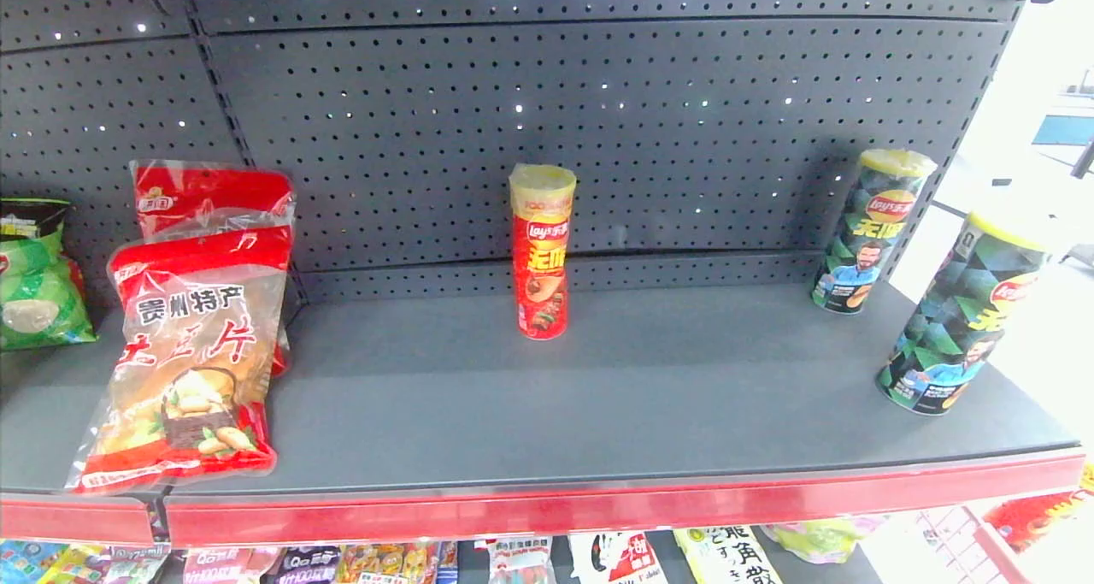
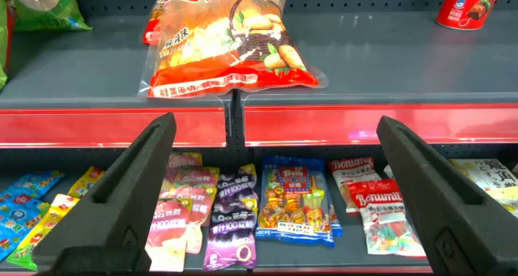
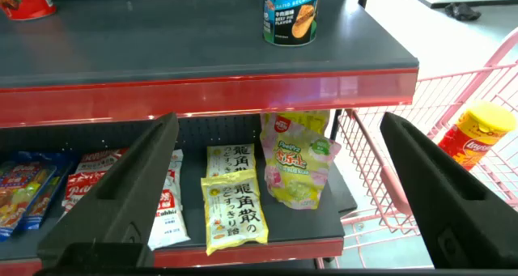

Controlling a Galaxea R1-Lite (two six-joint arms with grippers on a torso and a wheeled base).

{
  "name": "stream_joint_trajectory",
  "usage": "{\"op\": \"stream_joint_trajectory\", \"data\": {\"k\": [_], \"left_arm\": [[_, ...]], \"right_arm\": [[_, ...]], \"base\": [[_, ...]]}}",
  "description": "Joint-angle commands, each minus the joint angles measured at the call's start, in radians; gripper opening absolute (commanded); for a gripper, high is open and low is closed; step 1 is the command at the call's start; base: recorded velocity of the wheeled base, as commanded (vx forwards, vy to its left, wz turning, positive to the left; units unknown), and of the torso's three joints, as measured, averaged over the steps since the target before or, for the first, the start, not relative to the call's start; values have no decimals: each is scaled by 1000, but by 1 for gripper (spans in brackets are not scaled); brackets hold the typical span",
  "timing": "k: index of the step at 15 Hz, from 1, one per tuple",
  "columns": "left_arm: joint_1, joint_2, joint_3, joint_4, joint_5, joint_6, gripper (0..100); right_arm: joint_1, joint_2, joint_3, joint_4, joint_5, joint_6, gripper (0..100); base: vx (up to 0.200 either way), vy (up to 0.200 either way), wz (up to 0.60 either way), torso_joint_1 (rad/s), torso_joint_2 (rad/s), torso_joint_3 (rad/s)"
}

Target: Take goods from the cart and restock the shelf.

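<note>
The right gripper [image 3: 281,122] hangs empty with its black fingers spread wide, level with the glossy red front lip of the grey metal shelf [image 1: 598,396]. The left gripper [image 2: 277,129] is equally open and empty before the same lip. The stock to fetch, a red cylindrical snack can with a yellow lid [image 3: 477,134], lies tilted inside the pink wire cart [image 3: 380,171], off to the robot's right of the shelf end. Reaching in there is, I judge, the first hazard: a wide-open finger could hook a wire. A smooth round can taken off-centre might also slip or roll away. On the shelf, the nearer dark green-and-black patterned can [image 1: 961,315] stands close to the right front corner, so an arm swinging in from the cart side could knock it off. The farther matching can [image 1: 872,229] and the tall red can [image 1: 541,255] are slender and would topple easily. On the left, the red-and-clear bag of potato crisps [image 2: 231,53] reaches the front edge, where a rising finger could catch it.
</note>
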Motion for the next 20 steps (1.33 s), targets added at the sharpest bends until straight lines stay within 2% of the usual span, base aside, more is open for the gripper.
{"op": "stream_joint_trajectory", "data": {"k": [1,20], "left_arm": [[0,1,0,0,0,0,100],[0,1,0,0,0,0,100]], "right_arm": [[0,0,0,-2,-1,2,100],[0,0,0,0,-1,2,100]], "base": [[0,0,0,0,0,0],[0,0,0,0,0,0]]}}
